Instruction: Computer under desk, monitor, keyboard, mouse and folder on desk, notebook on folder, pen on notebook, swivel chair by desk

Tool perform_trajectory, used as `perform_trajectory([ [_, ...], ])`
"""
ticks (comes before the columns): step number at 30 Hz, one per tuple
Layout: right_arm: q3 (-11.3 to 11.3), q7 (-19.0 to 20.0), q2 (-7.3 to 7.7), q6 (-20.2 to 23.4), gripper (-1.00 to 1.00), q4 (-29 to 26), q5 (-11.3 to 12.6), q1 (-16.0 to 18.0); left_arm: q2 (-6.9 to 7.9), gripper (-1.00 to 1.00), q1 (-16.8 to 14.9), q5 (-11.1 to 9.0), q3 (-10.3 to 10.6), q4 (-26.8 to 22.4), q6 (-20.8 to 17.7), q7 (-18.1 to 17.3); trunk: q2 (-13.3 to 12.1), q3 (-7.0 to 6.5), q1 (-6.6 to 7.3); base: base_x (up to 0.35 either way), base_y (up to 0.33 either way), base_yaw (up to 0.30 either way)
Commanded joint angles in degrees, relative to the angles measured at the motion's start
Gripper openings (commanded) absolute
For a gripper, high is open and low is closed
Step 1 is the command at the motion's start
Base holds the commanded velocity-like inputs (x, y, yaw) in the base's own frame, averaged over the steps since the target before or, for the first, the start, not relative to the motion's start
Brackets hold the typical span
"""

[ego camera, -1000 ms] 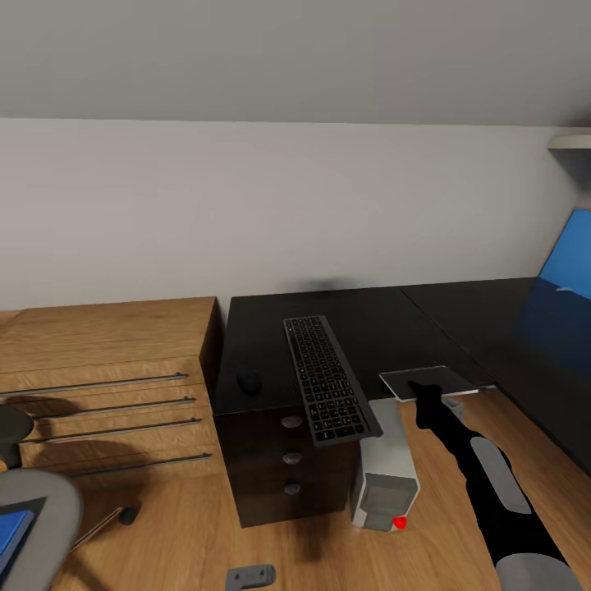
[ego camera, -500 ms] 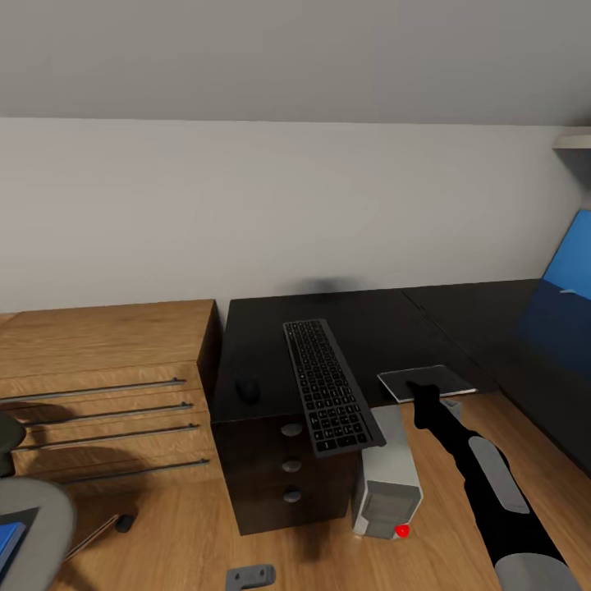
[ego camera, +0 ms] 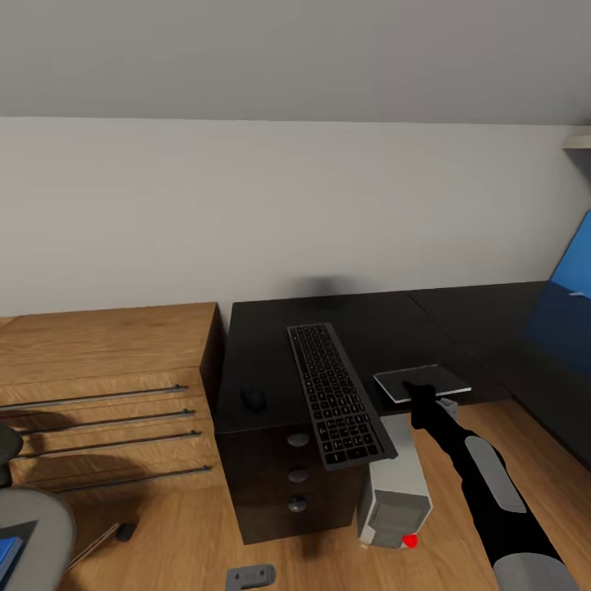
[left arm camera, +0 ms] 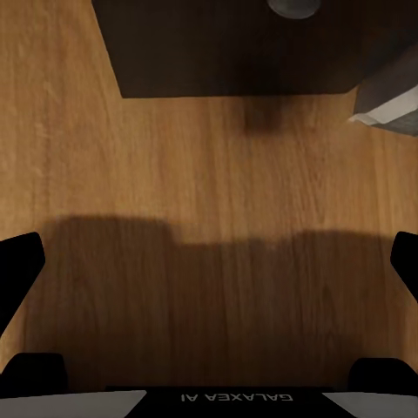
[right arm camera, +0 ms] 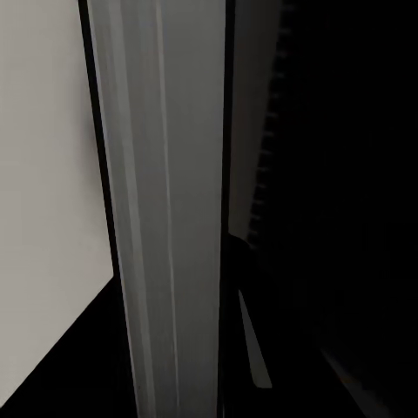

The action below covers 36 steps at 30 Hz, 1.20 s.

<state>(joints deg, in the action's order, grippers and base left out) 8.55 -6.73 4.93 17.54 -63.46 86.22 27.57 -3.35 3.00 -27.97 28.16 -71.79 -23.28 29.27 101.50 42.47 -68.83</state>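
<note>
- the right end effector (ego camera: 423, 396) holds the notebook by its near edge, over the near rim of the black tabletop (ego camera: 369, 324). the notebook has moved along with the gripper.
- the right wrist view is close in on a grey slab edge beside something dark; that slab is the held notebook.
- i judge the notebook thin, light and fairly stiff, but likely to slide if laid on this glossy top. the near edge is the place to hold it, one finger above and one below, near the middle of that edge so it does not droop or twist.
- the left end effector (left arm camera: 209, 305) hangs spread wide over bare wood floor (left arm camera: 209, 174), holding nothing.
- the keyboard (ego camera: 338, 392) lies lengthways on the tabletop, its near end jutting over the drawer block; long, rigid, light, so best pinched across a long edge near the middle.
- the mouse (ego camera: 253, 399) sits to the left of the keyboard, apart from it; small, rounded, probably slick, so grip its sides.
- the computer (ego camera: 397, 491) stands on the floor just beside the drawers, below the notebook.
- a blue corner of the folder (ego camera: 6, 554) shows on the chair (ego camera: 33, 525) at lower left.
</note>
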Motion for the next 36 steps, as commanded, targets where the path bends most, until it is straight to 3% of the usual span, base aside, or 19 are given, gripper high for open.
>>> perform_trajectory([
  [1,0.1,-0.4,-0.01,0.2,-1.00,-0.1,0.6,0.0,0.01,1.00,0.0,-0.5,0.1,-0.1,-0.1,0.4,0.0,0.04,0.00,0.008,0.006,0.000],
  [16,0.1,-0.4,-0.01,0.2,-1.00,-0.1,0.7,0.0,0.01,1.00,0.0,-0.5,0.0,-0.1,-0.1,0.4,0.0,0.04,0.00,0.002,0.001,0.000],
  [17,0.1,-0.4,-0.01,0.2,1.00,-0.1,0.7,0.0,0.02,1.00,0.0,-0.5,0.0,-0.1,-0.1,0.4,0.0,0.04,0.00,0.000,0.000,0.000],
  [36,0.2,-0.5,-0.01,0.1,1.00,-0.1,0.6,0.0,0.18,1.00,0.0,-0.5,-0.1,-0.3,-0.1,0.4,0.0,0.04,0.00,0.000,0.000,0.000],
])
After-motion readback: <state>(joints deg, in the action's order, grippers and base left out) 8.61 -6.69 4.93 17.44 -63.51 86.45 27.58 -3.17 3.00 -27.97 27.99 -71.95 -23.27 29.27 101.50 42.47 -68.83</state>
